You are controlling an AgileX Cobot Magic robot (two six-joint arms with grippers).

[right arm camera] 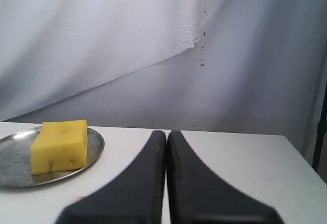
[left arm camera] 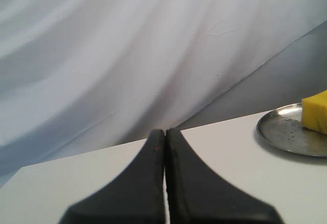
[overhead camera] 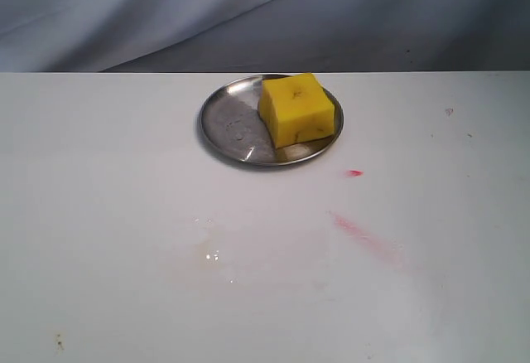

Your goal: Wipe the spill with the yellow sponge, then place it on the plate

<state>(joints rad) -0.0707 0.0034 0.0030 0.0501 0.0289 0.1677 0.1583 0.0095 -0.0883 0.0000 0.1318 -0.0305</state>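
The yellow sponge [overhead camera: 296, 108] rests on the right half of the steel plate [overhead camera: 228, 123] at the back middle of the white table. It also shows in the left wrist view as the sponge [left arm camera: 317, 112] on the plate [left arm camera: 286, 132], and in the right wrist view as the sponge [right arm camera: 60, 146] on the plate [right arm camera: 13, 165]. No amber puddle shows; only a faint wet sheen [overhead camera: 214, 251] lies on the table in front of the plate. My left gripper [left arm camera: 165, 132] and right gripper [right arm camera: 166, 133] are both shut and empty, away from the plate and outside the exterior view.
A pink-red smear [overhead camera: 360, 232] and a small red dot [overhead camera: 355, 172] mark the table right of the middle. A grey-white cloth backdrop [overhead camera: 248, 7] hangs behind the table's far edge.
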